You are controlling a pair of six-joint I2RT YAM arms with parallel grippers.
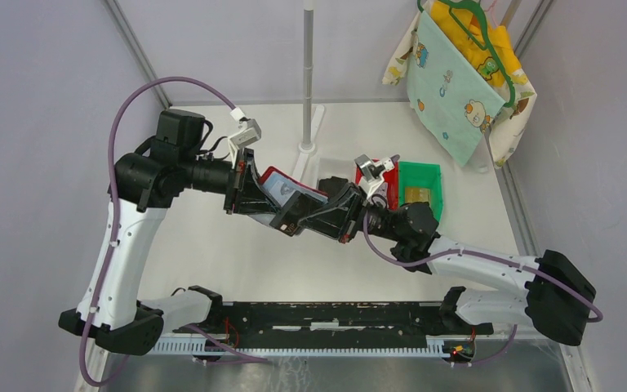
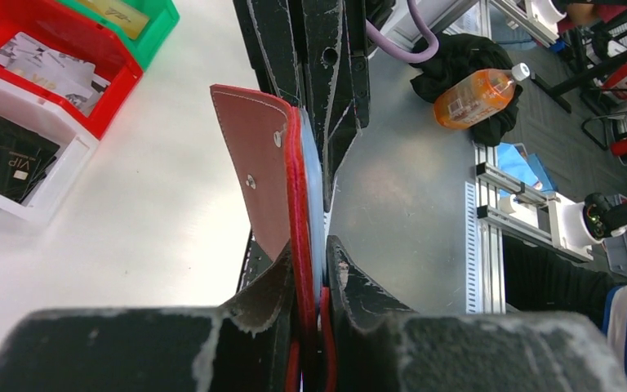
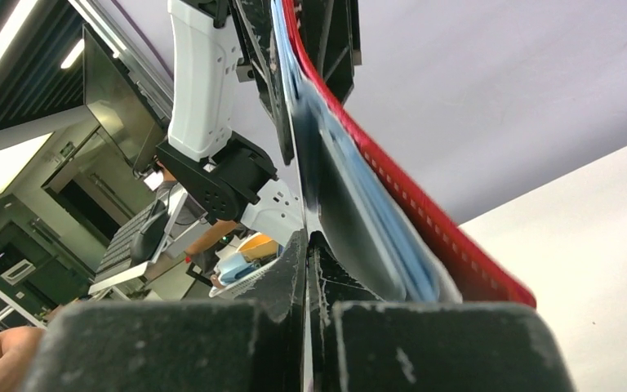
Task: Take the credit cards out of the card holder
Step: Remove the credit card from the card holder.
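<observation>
The small glossy red folding card holder (image 2: 263,175) is near the middle of the white table (image 2: 155,229), held on edge between the two arms. The left gripper (image 2: 309,265) comes in from the left and its black jaws pinch one end of the holder, red leather showing in the narrow gap between them. One red flap with two metal snap studs stands open towards the far side. Thin pale grey-blue inner sleeves (image 2: 315,196) lie flat against the near face of the holder.

The right gripper (image 3: 307,245) reaches in from the right and meets the holder's other end. Its jaws are pressed almost together, leaving only a thin slit. I cannot tell whether a card edge is caught between them.

To the right of the holder sit three open plastic bins side by side: a green one (image 2: 163,16), a red one (image 2: 118,98) holding pale cards, and a white one (image 2: 61,184) holding black cards.
</observation>
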